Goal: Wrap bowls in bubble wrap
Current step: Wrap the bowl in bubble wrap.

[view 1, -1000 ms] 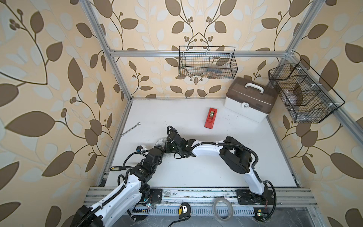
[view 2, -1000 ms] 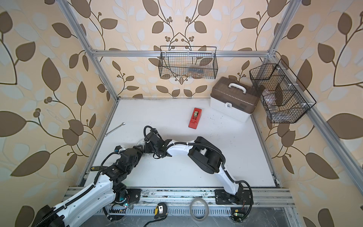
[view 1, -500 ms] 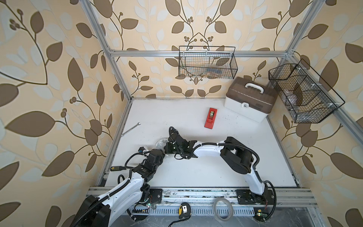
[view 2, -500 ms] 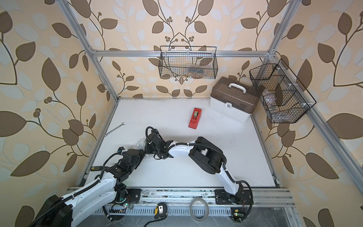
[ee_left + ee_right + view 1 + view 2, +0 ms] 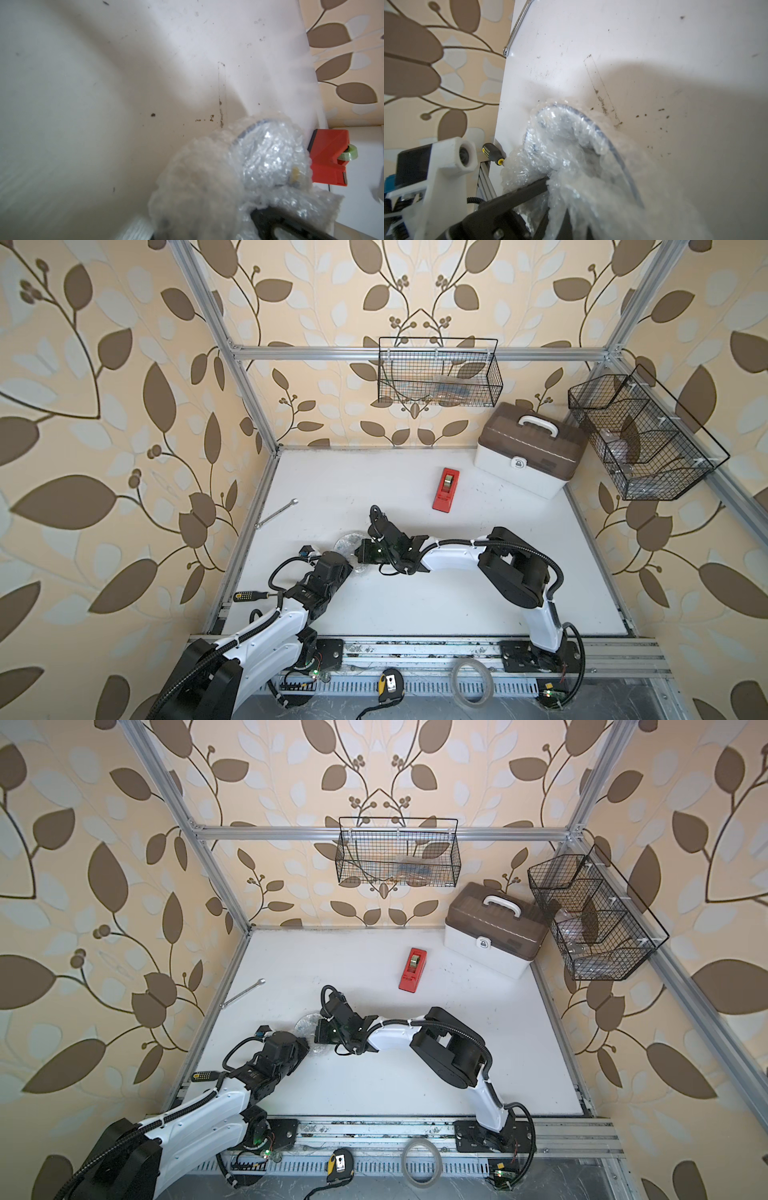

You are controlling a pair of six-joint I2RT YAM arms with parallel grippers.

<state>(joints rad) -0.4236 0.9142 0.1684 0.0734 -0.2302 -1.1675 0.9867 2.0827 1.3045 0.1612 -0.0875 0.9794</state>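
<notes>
The bubble wrap (image 5: 348, 542) (image 5: 306, 1025) is bunched into a small clear bundle at the table's front left. Inside it is the bowl, its rim showing as a dark arc (image 5: 247, 128) (image 5: 593, 124) through the plastic. My right gripper (image 5: 360, 552) reaches the bundle from the right and is shut on a fold of wrap. My left gripper (image 5: 352, 568) comes in from the front left. One of its dark fingers (image 5: 525, 191) is pressed into the wrap. In the left wrist view the wrap (image 5: 207, 187) hides the jaws.
A red tape dispenser (image 5: 445, 490) lies behind the bundle and a wrench (image 5: 276, 513) by the left edge. A brown-lidded case (image 5: 528, 448) stands at the back right. A screwdriver (image 5: 253, 596) lies at the front-left edge. Wire baskets (image 5: 438, 377) (image 5: 640, 439) hang on the walls.
My left gripper has moved down a little beside the bundle, and its jaws have narrowed onto the wrap. The right gripper has kept its hold almost in place.
</notes>
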